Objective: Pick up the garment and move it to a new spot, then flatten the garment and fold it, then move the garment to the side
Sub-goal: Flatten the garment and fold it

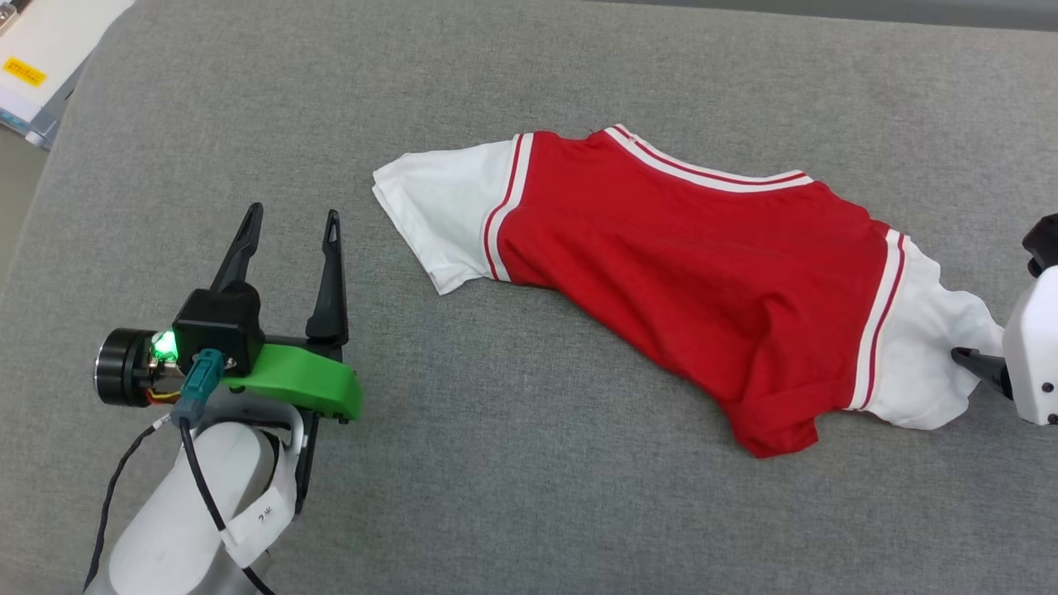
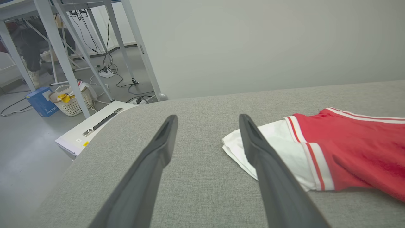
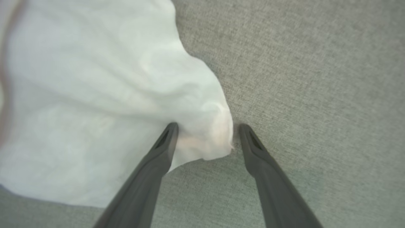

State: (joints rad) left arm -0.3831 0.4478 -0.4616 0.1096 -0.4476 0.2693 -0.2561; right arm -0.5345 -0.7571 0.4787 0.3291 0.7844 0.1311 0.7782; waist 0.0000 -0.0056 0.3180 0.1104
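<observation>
L gripper (image 1: 293,211): left of the garment (image 1: 686,264), well apart from it; jaws wide apart, nothing btwn them.
R gripper (image 3: 208,125): at garment's right end; jaws apart, not clamped; corner of right sleeve (image 3: 95,110) sits btwn the fingers.
Garment: lies rumpled on grey pad (image 1: 496,512), plain red side up, white sleeve at each end, striped trim.
Beyond garment's left sleeve (image 2: 278,142): white case (image 2: 91,129) just off pad's edge; farther, basket (image 2: 71,99) & blue box (image 2: 41,101) on floor.
</observation>
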